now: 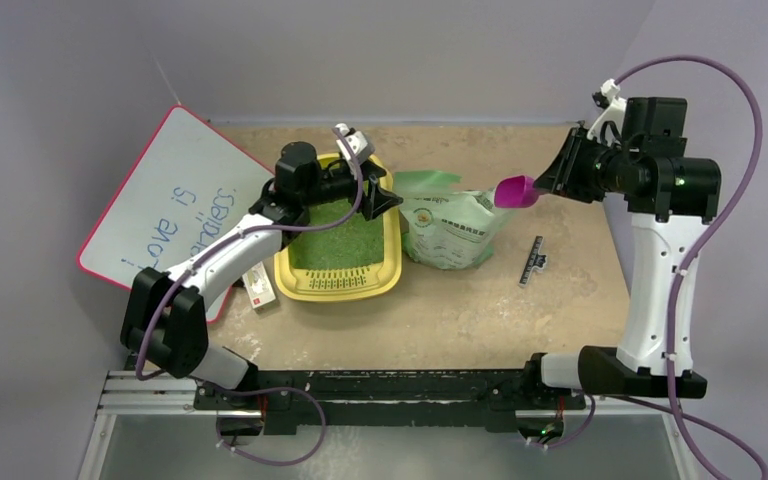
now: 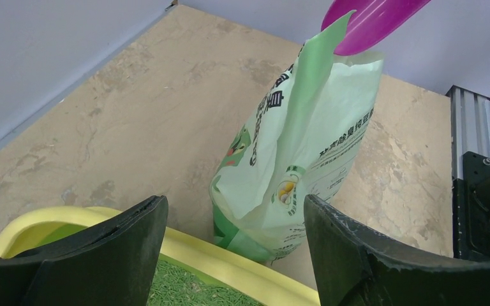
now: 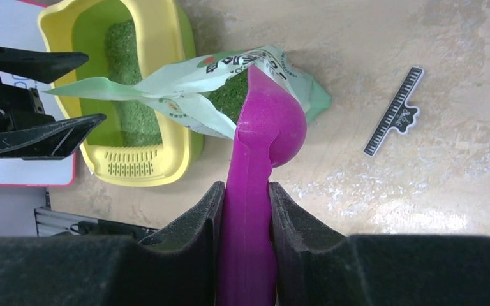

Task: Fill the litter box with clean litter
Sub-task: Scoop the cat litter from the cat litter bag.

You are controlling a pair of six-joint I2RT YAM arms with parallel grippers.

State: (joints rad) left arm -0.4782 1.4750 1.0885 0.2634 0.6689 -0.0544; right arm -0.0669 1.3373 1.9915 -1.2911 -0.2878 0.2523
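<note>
The yellow litter box lies left of centre with green litter over its floor. It also shows in the left wrist view and the right wrist view. My left gripper is open and empty above the box's far right rim, facing the pale green bag. My right gripper is shut on the handle of the purple scoop, whose bowl hangs over the open mouth of the bag. Green litter shows inside the bag. I cannot see what the scoop holds.
A white board with a pink edge lies left of the box. A small white card lies by the box's near left corner. A black clip lies on the table right of the bag.
</note>
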